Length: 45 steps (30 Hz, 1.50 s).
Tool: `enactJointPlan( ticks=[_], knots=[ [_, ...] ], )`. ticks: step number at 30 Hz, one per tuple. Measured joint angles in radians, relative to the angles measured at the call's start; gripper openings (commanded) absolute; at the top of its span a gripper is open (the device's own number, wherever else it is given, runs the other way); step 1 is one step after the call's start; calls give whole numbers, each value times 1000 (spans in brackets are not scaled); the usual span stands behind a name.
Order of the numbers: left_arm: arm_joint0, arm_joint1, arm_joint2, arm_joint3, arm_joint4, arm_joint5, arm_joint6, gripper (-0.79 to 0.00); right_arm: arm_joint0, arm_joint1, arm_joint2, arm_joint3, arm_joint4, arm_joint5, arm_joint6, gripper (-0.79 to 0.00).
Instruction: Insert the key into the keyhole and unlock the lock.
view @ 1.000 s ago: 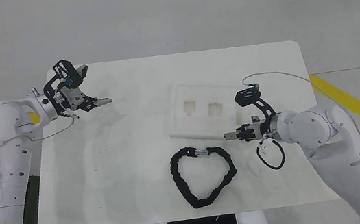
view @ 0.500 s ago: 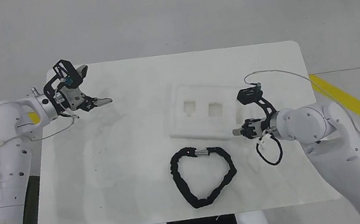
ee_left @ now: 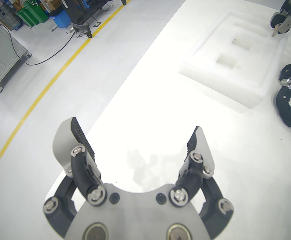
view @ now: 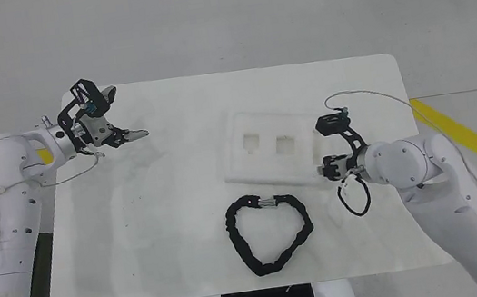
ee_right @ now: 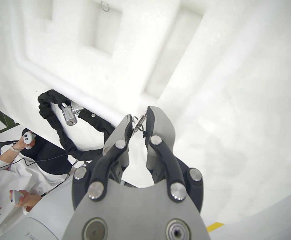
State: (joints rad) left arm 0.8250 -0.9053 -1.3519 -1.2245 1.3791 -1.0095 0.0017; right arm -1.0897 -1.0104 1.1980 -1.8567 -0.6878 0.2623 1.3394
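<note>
Top view looks down on the table [view: 186, 229]; both wrist views, close behind their jaws, share the foam tray [ee_left: 245, 75].

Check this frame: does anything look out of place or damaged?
Nothing damaged or spilled. One oddity: a small loose ring lies alone in a foam tray recess. The right hand grips the key; the chain lock lies beside the tray.

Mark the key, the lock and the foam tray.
key [ee_right: 138, 124], right wrist view, on its metal blade.
lock [ee_right: 69, 116], right wrist view, on the silver cylinder body.
foam tray [view: 261, 167], top view, on the flat rim beside the two pockets.
</note>
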Motion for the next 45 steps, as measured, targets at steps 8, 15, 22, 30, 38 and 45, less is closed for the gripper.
enactJointPlan(
  ticks=[8,15,22,30,38,45],
  knots=[
    [0,0,0,0,0,0,0,0,5,2,-4,-4,-34,21,8,-785],
    [0,0,0,0,0,0,0,0,-4,10,15,-65,-107,50,39,-785],
    [0,0,0,0,0,0,0,0,-29,19,57,-154,-156,76,75,-785],
    [0,0,0,0,0,0,0,0,-76,23,136,-192,-25,-9,10,-785],
    [0,0,0,0,0,0,0,0,-171,34,250,-213,174,-181,-46,-785],
    [0,0,0,0,0,0,0,0,-260,46,358,-245,280,-304,-87,-785]
  ],
)
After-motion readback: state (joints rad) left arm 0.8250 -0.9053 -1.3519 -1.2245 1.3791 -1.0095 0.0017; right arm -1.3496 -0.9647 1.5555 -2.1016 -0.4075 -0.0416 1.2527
